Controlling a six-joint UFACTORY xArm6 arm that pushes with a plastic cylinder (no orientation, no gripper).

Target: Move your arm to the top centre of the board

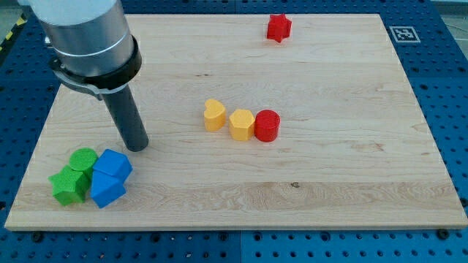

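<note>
The task looks barely begun: the rod, which carries no claw to open or close, rests its tip (137, 148) at eight o'clock on the board (344, 183), touching no block, just above the blue blocks (110, 177), with the twelve-o'clock edge well away.

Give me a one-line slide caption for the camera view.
My tip rests at the board's left, just above the green and blue blocks, far from the top centre.

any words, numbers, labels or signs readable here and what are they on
No words, letters or numbers can be read anywhere.
One sign only: a black-and-white square marker at the board's top right corner; it carries a pattern, no text.
The blocks and my tip carry no writing.
</note>
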